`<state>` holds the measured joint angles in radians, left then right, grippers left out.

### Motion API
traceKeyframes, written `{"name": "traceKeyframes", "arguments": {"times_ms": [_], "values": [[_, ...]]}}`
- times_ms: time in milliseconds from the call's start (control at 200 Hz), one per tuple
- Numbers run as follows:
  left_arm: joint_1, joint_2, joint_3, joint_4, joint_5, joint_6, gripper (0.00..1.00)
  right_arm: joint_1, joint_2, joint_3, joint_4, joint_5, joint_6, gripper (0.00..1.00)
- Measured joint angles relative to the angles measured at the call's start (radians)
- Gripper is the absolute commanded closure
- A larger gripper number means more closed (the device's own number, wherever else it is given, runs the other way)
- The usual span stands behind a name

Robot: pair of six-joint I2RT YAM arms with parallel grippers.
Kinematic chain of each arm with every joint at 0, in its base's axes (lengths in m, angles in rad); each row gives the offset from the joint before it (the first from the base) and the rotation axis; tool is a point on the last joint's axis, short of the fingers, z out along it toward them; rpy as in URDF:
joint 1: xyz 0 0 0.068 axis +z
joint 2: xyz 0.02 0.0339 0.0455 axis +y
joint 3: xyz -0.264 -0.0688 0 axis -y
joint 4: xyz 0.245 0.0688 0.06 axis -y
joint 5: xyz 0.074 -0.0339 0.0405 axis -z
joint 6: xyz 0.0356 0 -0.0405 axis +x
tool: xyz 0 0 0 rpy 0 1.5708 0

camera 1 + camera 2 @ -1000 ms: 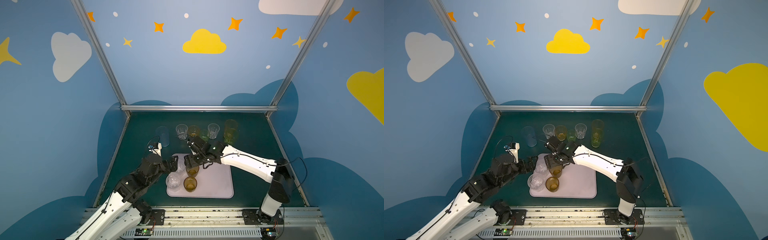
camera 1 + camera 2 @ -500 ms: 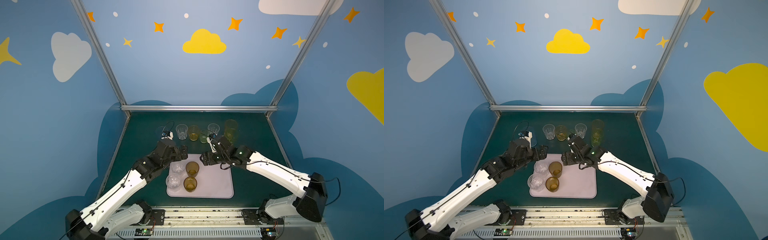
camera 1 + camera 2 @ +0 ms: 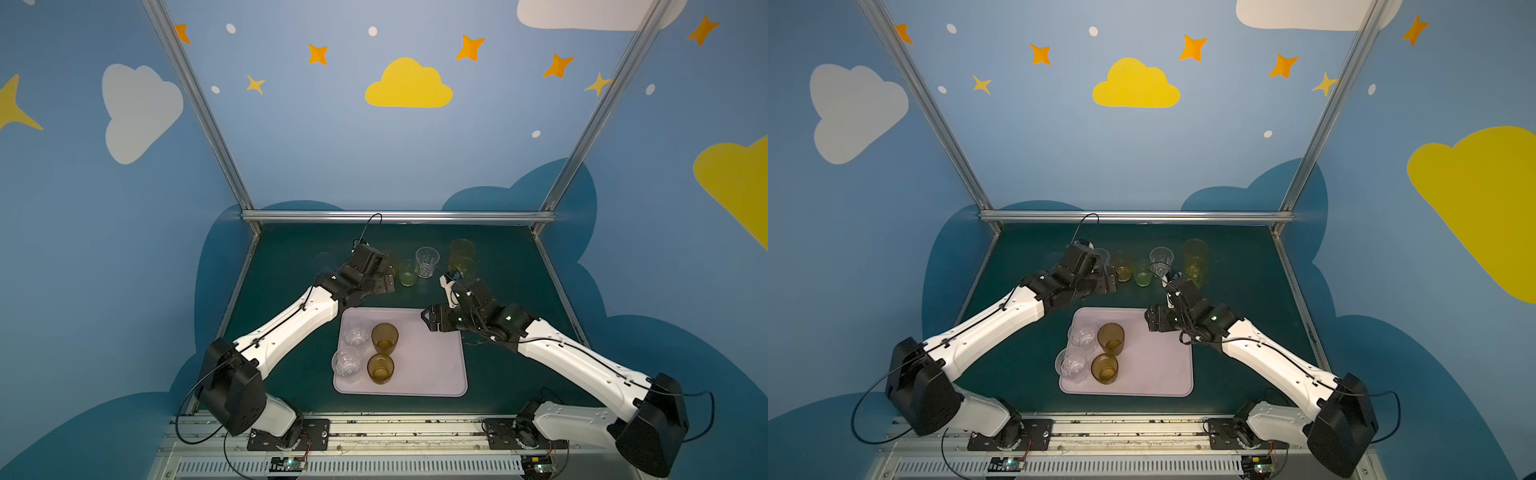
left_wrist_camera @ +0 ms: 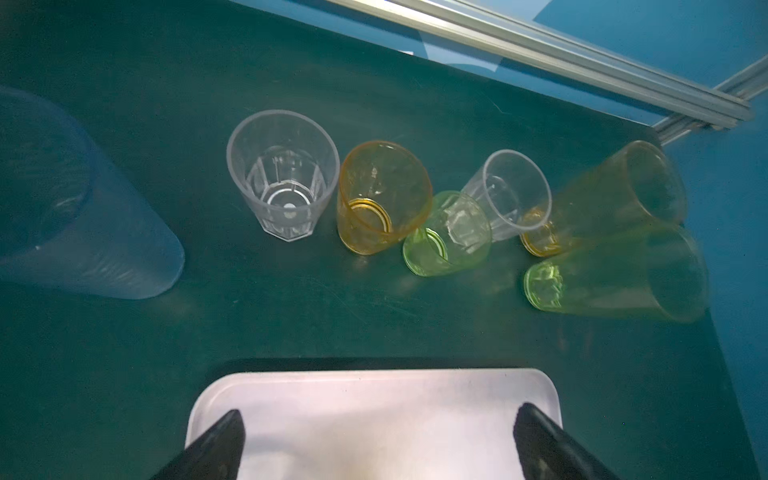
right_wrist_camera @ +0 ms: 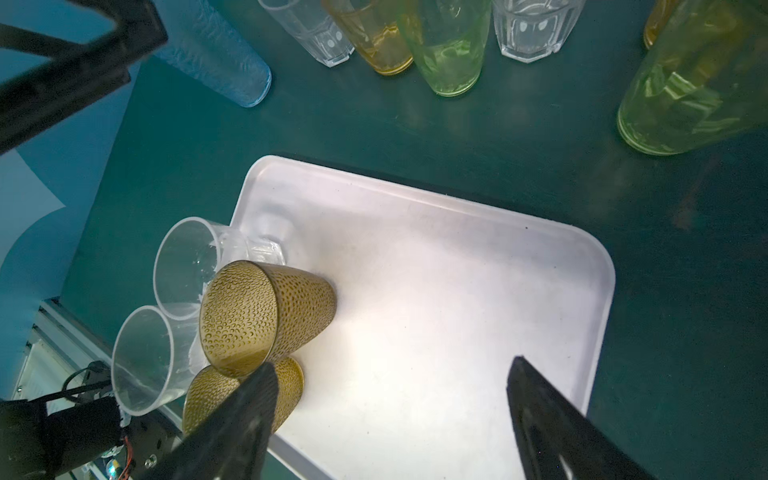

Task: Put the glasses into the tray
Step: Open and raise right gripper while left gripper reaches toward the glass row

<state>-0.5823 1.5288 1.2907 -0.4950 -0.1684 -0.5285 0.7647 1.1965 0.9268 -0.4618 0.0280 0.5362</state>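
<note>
Dark green tabletop [image 3: 291, 266] is filling the booth floor between blue cloud-painted walls [image 3: 374, 166], and I am watching it all from afar. The tray [image 3: 432, 361] is lying toward the front, and four of the glasses [image 3: 380, 368] are already standing close-packed in its left part: two clear faceted ones [image 3: 355, 336] and two brown-amber ones [image 3: 385, 338]. Seven more are waiting on the table in a row behind the tray: a tall pale blue one [image 4: 83, 216], a clear faceted tumbler [image 4: 286, 178], an orange one [image 4: 382, 199], a green one [image 4: 449, 232], another clear tumbler [image 4: 507, 195], then a tall orange one [image 4: 602, 195] and a tall yellow-green one [image 4: 615, 274] at the right end.

I am judging them light, stiff and slick, with tapered walls that may be sliding out of a pinch; the tall ones are looking tippy. I am planning to take each across its wall near mid-height, though the orange, green and clear ones are crowding together and leaving little finger room.

The left gripper [image 4: 379, 413] is hanging near the tray's far edge, angled down toward the row, fingers spread wide and holding nothing. The right gripper [image 5: 391, 365] is hovering over the tray's far right part, pointing across it toward the placed glasses, fingers likewise wide and empty
</note>
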Motion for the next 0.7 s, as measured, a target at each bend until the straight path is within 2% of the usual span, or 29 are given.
{"name": "traceKeyframes", "arguments": {"times_ms": [190, 406, 511, 571, 631, 701], "values": [[0.059, 0.121, 0.109, -0.031, 0.000, -0.031, 0.02, -0.027, -0.019, -0.038, 0.024, -0.013, -0.003, 0.14], [0.109, 0.208, 0.132, -0.032, -0.009, -0.051, 0.27, -0.044, -0.025, -0.052, 0.028, -0.021, -0.006, 0.14], [0.135, 0.259, 0.158, -0.034, -0.002, -0.059, 0.31, -0.053, -0.034, -0.055, 0.029, -0.023, -0.006, 0.14], [0.153, 0.286, 0.176, -0.037, 0.006, -0.066, 0.39, -0.056, -0.036, -0.055, 0.029, -0.026, -0.006, 0.14], [0.167, 0.308, 0.197, -0.039, 0.009, -0.071, 0.41, -0.060, -0.036, -0.055, 0.029, -0.029, -0.006, 0.14], [0.181, 0.332, 0.223, -0.038, 0.011, -0.077, 0.56, -0.063, -0.036, -0.056, 0.029, -0.032, -0.006, 0.14]]}}
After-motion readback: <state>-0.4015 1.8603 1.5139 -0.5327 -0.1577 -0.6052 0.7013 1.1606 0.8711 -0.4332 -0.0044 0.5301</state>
